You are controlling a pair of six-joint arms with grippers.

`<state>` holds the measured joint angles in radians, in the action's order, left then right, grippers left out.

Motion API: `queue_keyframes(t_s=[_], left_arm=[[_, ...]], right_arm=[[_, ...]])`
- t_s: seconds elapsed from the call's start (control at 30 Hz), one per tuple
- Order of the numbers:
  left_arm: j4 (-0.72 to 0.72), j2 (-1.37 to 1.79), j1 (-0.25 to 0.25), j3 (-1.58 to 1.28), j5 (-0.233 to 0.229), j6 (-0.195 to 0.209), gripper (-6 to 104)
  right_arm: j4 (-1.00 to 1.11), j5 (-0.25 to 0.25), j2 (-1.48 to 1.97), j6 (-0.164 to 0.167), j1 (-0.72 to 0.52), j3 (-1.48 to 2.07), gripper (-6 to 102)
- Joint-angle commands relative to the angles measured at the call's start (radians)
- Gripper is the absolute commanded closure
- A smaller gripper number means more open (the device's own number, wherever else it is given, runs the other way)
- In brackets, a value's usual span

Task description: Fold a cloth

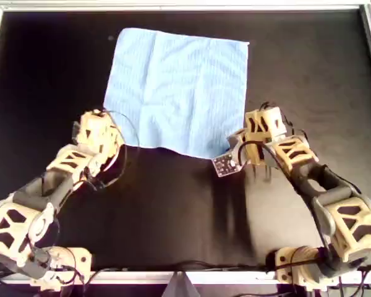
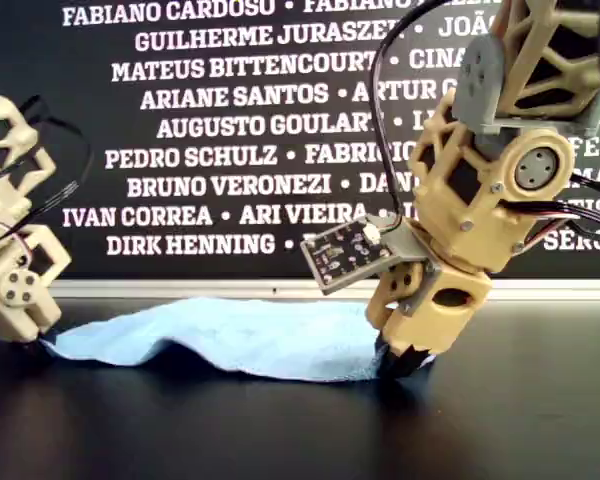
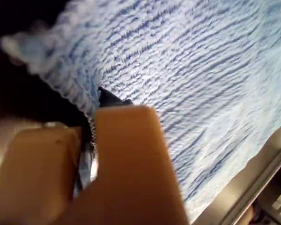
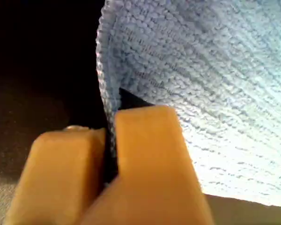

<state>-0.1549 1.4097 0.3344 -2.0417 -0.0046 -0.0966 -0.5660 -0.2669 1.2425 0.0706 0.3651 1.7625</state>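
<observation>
Your first gripper [image 3: 91, 136] and second gripper [image 4: 110, 140] each pinch a near corner of the cloth [image 1: 179, 90]; it lies flat beyond them, unfolded.

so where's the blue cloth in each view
Overhead view: the cloth lies spread across the upper middle of the black table.
Exterior view: low, from the left edge to the centre, rumpled.
First wrist view: it fills the upper right, its edge pinched at my first gripper.
Second wrist view: upper right, its edge pinched at my second gripper.
Shared landmark: the black table.
</observation>
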Motion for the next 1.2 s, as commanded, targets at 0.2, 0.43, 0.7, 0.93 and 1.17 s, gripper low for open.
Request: queue_keyframes(t_s=[0.2, 0.43, 0.7, 0.93, 1.17], left_arm=[[-0.015, 0.035, 0.032, -0.043, -0.002, -0.009, 98], [-0.017, 0.281, 0.035, -0.279, 0.014, -0.011, 98], [-0.017, 0.551, 0.04, -0.494, 0.014, -0.011, 98], [-0.017, 0.707, 0.04, -0.568, 0.015, -0.009, 98], [-0.014, 0.747, 0.038, -0.549, 0.015, -0.011, 97]], right_arm=[[0.046, 0.006, 0.04, 0.002, -0.02, 0.014, 97], [0.046, 0.006, 0.155, 0.003, -0.02, 0.138, 97], [0.046, 0.008, 0.377, 0.014, -0.048, 0.288, 97], [0.046, -0.005, 0.419, 0.018, -0.143, 0.356, 97], [0.046, -0.008, 0.419, 0.008, -0.146, 0.339, 97]])
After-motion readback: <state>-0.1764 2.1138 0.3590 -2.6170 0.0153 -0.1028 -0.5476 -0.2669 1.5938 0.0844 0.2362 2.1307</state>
